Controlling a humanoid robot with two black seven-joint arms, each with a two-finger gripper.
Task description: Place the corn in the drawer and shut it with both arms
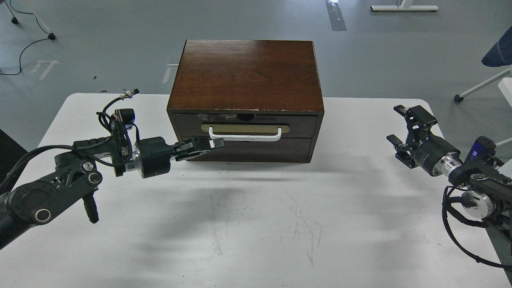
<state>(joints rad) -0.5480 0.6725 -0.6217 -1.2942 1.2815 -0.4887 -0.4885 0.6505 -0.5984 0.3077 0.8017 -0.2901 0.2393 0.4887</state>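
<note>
From the head view, a dark brown wooden cabinet [246,98] stands at the far middle of the white counter [256,224]. Its drawer [245,125] sits shut, flush with the cabinet front, its white bar handle [245,137] on a tan oval plate [245,128] and its top edge chipped pale. Below it is a plain handleless panel [250,151]. The corn cannot be seen anywhere in this view. The left gripper [210,146] reaches in from the left, its fingers lying close together with the tips at the left end of the handle; whether they touch it cannot be told. The right gripper [400,124] hovers over the counter's right edge, well apart from the cabinet, its two fingers spread with nothing between them.
</note>
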